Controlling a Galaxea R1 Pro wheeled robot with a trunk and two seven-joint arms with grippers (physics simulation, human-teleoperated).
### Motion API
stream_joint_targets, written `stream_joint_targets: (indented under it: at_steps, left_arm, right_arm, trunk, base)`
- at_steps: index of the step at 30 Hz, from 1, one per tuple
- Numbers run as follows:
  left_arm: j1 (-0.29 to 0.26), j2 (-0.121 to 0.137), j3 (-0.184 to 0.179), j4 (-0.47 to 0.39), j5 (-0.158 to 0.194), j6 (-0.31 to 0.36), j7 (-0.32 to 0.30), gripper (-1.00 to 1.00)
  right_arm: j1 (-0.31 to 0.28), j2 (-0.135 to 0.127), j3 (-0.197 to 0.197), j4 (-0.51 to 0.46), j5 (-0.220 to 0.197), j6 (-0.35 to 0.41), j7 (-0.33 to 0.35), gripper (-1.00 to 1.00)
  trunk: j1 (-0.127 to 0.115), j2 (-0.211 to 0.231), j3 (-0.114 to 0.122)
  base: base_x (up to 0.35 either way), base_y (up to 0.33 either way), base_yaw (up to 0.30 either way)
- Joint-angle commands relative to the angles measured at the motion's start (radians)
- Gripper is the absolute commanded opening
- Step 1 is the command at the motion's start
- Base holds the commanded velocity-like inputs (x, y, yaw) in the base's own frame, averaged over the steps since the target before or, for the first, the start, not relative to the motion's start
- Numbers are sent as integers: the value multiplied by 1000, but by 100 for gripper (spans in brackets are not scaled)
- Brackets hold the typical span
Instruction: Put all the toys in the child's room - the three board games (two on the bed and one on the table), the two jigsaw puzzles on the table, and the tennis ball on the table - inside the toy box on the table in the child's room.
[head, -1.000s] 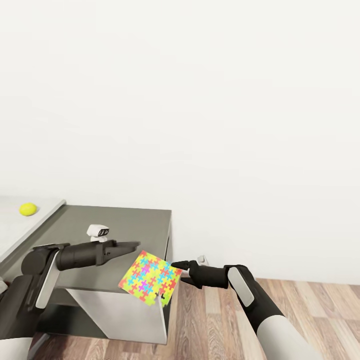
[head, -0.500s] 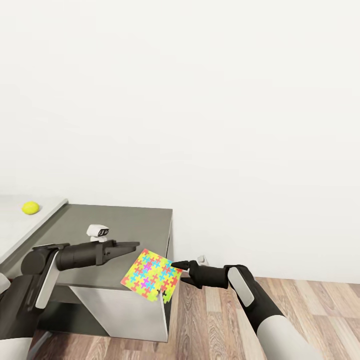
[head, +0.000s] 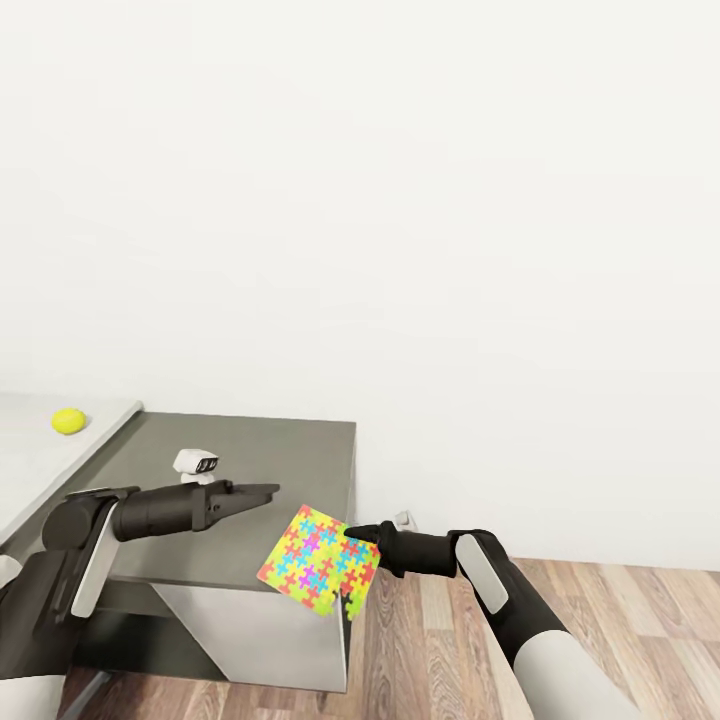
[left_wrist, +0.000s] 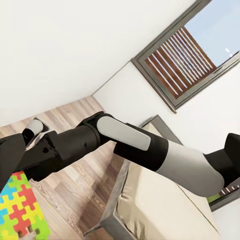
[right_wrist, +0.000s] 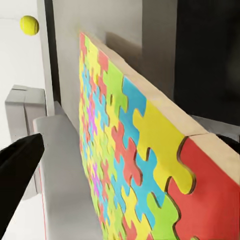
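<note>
Over the near right corner of the grey end panel of the table (head: 250, 450), the right gripper (head: 362, 535) has its open fingers around the right edge of one jigsaw puzzle (head: 320, 561), not yet gripping it, and the puzzle is lying on the grey surface, jutting out over its edge; the right wrist view is showing the puzzle (right_wrist: 125, 160) edge-on, close to the camera, between the open fingers at the red corner piece. Left gripper (head: 262, 492) is hovering empty over the same grey surface, fingers wide open. Tennis ball (head: 67, 421) is sitting on the white tabletop at far left, near the strip that borders the grey panel, not yet collected. Progress, as I judge it: one puzzle is being reached for, not yet in hand; the ball is pending; toy box, board games and second puzzle aren't visible, so I can't say how much is done. Against the earlier frames: the table and ball are sliding right in the head view, so the camera is moving, and the puzzle is sitting slightly further right and lower with no grip on it yet. Left arm is holding the same pose.
</note>
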Motion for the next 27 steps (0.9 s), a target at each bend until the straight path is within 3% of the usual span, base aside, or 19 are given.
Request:
stream_joint_targets:
  at_steps: [1, 8, 13, 27]
  left_arm:
    - [0, 0, 0, 0, 1, 11, -2, 100]
    - [6, 5, 7, 0, 1, 10, -30, 100]
    - [8, 8, 16, 0, 1, 10, -90, 100]
    - [8, 9, 18, 0, 1, 12, -99, 100]
  right_arm:
    - [-1, 0, -1, 0, 6, 2, 6, -100]
    - [-1, 0, 0, 0, 4, 3, 7, -100]
    - [-1, 0, 0, 0, 4, 4, 7, -100]
    - [-1, -4, 0, -4, 5, 3, 8, -100]
  trunk:
    - [0, 0, -1]
    - [0, 0, -1]
    - [-19, 35, 15]
    - [-73, 133, 59]
  base:
    - [16, 25, 0]
    - [4, 6, 0]
    - [0, 0, 0]
    - [0, 0, 0]
